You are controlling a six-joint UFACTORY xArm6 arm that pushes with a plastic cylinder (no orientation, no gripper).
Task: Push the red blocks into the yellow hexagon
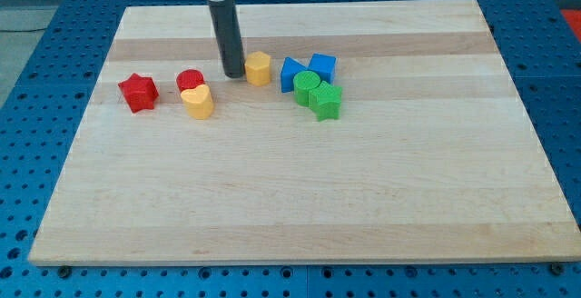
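Note:
A red star block [138, 92] lies at the view's left. A red round block [190, 81] sits to its right, touching a yellow heart block [197, 101] just below it. The yellow hexagon [259, 67] stands near the board's middle top. My tip [233, 72] rests on the board just left of the yellow hexagon, close to it, and to the right of the red round block.
A blue triangular block [290, 73] and a blue block [322, 65] sit right of the hexagon, with a green round block [307, 86] and a green star block [326, 102] clustered below them. The wooden board [300, 198] lies on a blue perforated table.

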